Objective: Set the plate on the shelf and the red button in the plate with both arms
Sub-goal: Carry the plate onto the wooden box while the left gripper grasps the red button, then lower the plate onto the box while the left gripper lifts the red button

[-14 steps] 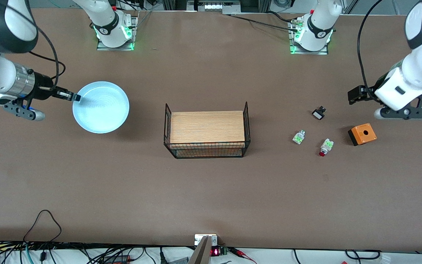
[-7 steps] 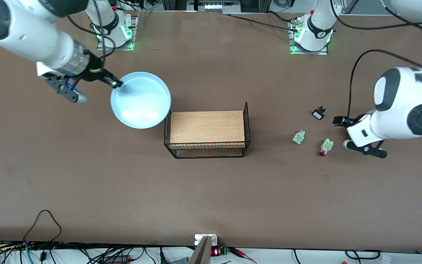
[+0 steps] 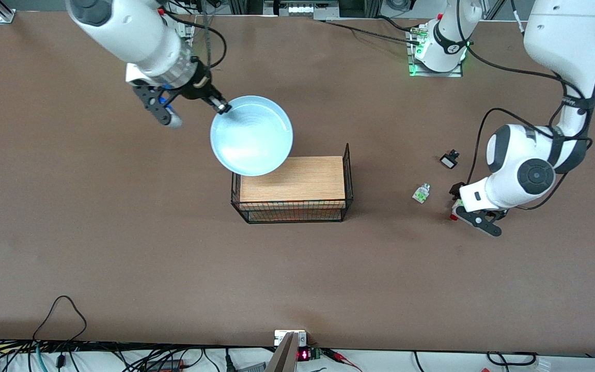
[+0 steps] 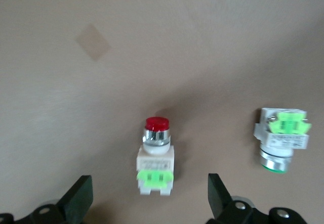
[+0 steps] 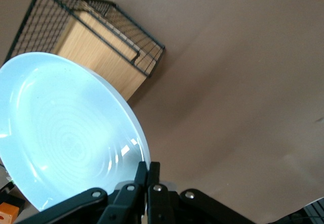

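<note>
The pale blue plate (image 3: 251, 135) hangs tilted in the air over the corner of the wire basket (image 3: 348, 173) that lies toward the right arm's end. My right gripper (image 3: 221, 107) is shut on its rim; the right wrist view shows the fingers (image 5: 147, 171) pinching the plate (image 5: 66, 138). The red button (image 3: 453, 217) lies on the table, mostly hidden under my left hand. My left gripper (image 3: 460, 204) is low over it. In the left wrist view the button (image 4: 156, 155) lies between the wide-open fingers (image 4: 78, 198) of that gripper (image 4: 149, 204), untouched.
The basket holds a wooden block (image 3: 292, 178) and shows in the right wrist view (image 5: 91, 37). A green-capped switch (image 3: 421, 193) lies beside the red button, also in the left wrist view (image 4: 281, 138). A small black switch (image 3: 449, 159) lies farther from the front camera.
The right arm has carried the plate from its end of the table to above the basket's corner. The left arm has swung in and come down over the red button, hiding the orange box.
</note>
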Robot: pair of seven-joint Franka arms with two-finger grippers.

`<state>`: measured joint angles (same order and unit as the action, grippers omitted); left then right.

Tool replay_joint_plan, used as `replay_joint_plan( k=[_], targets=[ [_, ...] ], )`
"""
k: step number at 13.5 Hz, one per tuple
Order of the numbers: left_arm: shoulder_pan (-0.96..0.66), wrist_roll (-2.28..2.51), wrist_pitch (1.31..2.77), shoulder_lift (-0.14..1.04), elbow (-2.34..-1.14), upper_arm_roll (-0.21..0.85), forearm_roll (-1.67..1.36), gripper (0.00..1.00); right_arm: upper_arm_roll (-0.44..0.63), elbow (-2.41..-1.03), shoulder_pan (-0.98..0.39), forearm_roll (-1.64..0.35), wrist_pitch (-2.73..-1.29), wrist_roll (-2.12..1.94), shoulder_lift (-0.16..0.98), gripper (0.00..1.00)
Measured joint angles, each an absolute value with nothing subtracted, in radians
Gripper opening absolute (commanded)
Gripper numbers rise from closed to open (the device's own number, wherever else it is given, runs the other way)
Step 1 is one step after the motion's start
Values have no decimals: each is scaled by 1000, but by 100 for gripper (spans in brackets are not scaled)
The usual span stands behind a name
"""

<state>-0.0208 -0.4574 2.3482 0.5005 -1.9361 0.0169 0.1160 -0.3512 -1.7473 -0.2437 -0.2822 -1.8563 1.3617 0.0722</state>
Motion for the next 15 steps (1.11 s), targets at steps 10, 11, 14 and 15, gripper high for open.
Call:
replay_joint_plan(
  k=[10,11,14,15],
  targets=[
    [3,-476,2409,566,-1959,17,117,28,-350,-1785,-332,-210,-2077,1434,218,0],
    [6,-478,2409,566,-1959,17,117,17,-350,-1791,-332,-209,-2099,1434,229,0],
    [6,-484,2385,565,-1946,19,117,13,-348,-1802,-332,-209,-2153,1434,258,0],
    [6,-485,2366,562,-1932,20,117,13,-348,-1803,-332,-207,-2163,1434,266,0]
  ],
)
